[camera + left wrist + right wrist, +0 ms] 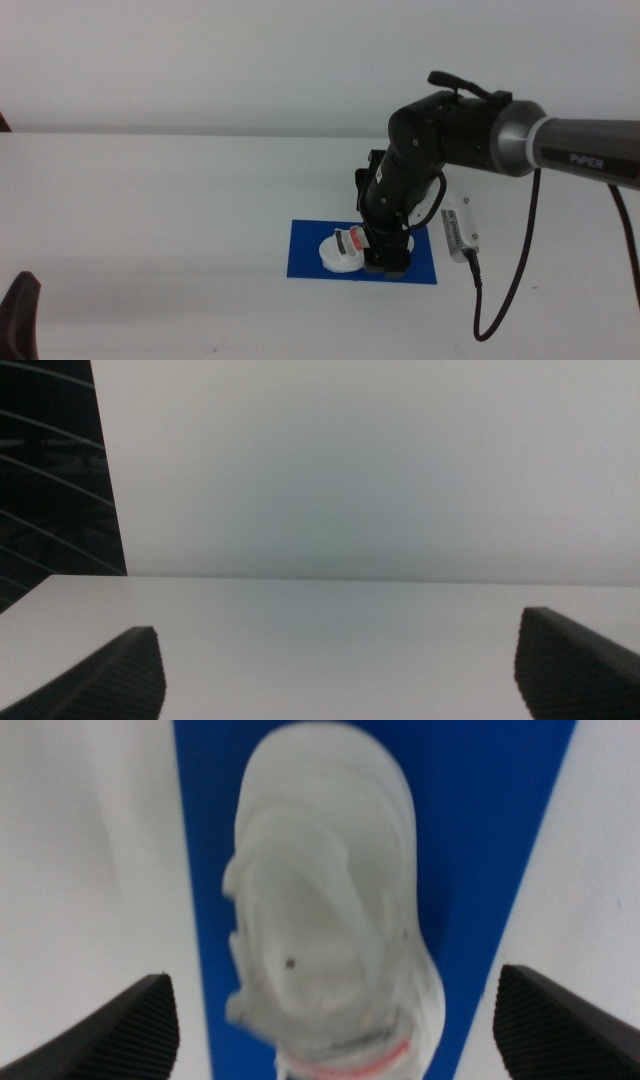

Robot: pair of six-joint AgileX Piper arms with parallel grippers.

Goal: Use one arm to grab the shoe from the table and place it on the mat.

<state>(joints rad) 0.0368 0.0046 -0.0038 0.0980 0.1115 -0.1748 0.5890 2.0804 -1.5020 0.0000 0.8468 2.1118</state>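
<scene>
My right gripper [385, 262] hangs over the mat [305, 255], jaws spread wide, gripping nothing. The shoe [330, 910] lies on the blue mat between them: white, chunky, blurred, with a red-pink strap. My left gripper [20, 315] waits at seven o'clock, jaws wide over the table [150, 210].

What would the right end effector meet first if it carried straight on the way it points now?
Probably the small white chunky-soled sandal, which lies on the thin royal-blue mat directly ahead between the open jaws of the right end effector; depth is unclear.
</scene>
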